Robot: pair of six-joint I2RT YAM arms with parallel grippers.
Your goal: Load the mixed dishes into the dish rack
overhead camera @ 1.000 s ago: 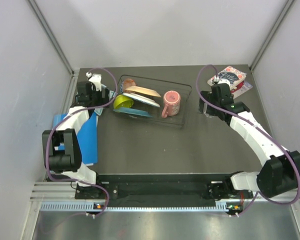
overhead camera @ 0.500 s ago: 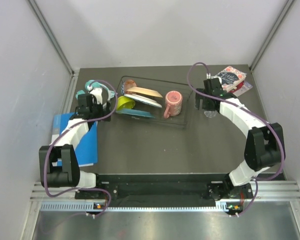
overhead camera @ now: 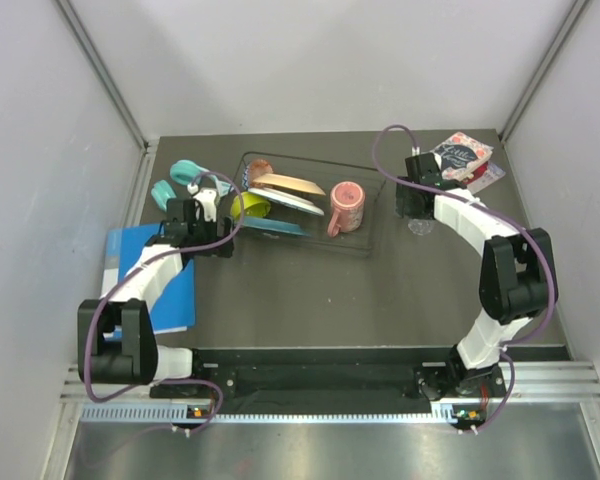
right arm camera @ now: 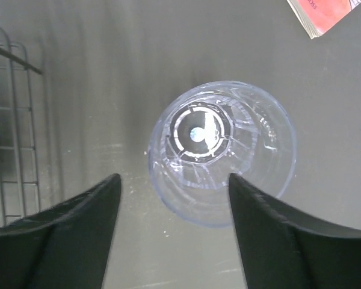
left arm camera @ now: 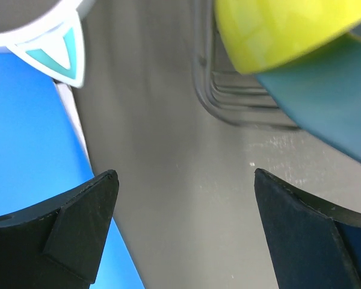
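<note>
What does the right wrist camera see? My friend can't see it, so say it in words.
A clear cup stands upright on the grey table, seen from above, just ahead of the open black fingers of the right gripper. Wires of the dish rack show at left, a book corner at top right.

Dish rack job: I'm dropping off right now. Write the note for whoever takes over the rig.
Left gripper: open, empty, above the table at the left end of the dish rack.
Right gripper: open, above the clear cup, not gripping it.
Done: plates, yellow-green bowl and pink mug sit in the rack.
Left: the cup, upright on the table right of the rack; probably load it next.
</note>
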